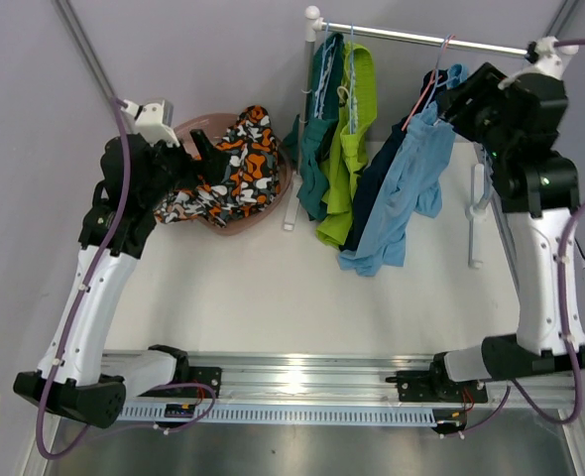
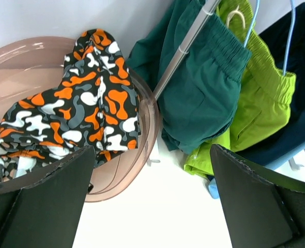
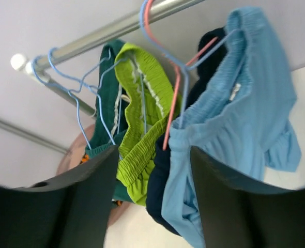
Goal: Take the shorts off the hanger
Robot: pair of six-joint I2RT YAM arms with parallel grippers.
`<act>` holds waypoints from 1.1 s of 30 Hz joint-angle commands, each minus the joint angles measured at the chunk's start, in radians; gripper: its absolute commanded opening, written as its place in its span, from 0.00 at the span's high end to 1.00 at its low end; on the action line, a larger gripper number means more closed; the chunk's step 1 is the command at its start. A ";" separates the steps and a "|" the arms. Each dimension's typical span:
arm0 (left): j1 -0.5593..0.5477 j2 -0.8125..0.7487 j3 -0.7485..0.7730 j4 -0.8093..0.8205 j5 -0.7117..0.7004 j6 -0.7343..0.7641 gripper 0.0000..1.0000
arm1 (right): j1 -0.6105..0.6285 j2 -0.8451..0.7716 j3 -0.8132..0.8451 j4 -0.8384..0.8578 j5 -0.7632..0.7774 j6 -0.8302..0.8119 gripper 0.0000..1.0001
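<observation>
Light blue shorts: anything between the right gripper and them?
Nothing visible. In the right wrist view the right gripper stands open with the light blue shorts straight ahead, the nearest pair to it on the rail. The navy shorts and a pink hanger hang close beside them, not in front.

The worktop (image 1: 263,297) is white and matte. A metal rail (image 1: 302,377) carrying my two arm bases runs along its near edge. At far left a translucent brown basin (image 1: 241,227) stands on it. Just right of the basin rests the left foot (image 1: 289,224) of the clothes rack (image 1: 421,38). The right foot (image 1: 475,264) stands well apart, far right. Between the feet the hem of the light blue shorts (image 1: 377,260) hangs down to the surface. Contact cannot be confirmed.
</observation>
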State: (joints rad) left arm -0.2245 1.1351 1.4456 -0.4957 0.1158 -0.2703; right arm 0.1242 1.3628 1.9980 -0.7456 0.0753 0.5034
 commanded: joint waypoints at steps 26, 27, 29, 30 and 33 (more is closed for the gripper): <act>-0.047 -0.083 -0.122 0.111 0.045 -0.007 0.01 | 0.008 0.363 0.119 0.054 0.152 -0.031 0.64; -0.047 -0.083 -0.122 0.114 0.045 -0.007 0.01 | 0.006 0.367 0.117 0.060 0.149 -0.028 0.64; -0.049 -0.083 -0.122 0.115 0.042 -0.006 0.01 | 0.006 0.377 0.110 0.072 0.144 -0.026 0.64; -0.050 -0.084 -0.125 0.117 0.042 -0.006 0.01 | 0.005 0.381 0.110 0.075 0.144 -0.025 0.64; -0.056 -0.086 -0.134 0.123 0.042 -0.004 0.01 | 0.005 0.398 0.113 0.081 0.138 -0.022 0.64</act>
State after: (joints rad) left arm -0.2676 1.0542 1.3209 -0.4271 0.1425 -0.2718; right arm 0.1356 1.7325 2.0930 -0.6716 0.2035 0.4858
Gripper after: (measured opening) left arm 0.993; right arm 0.361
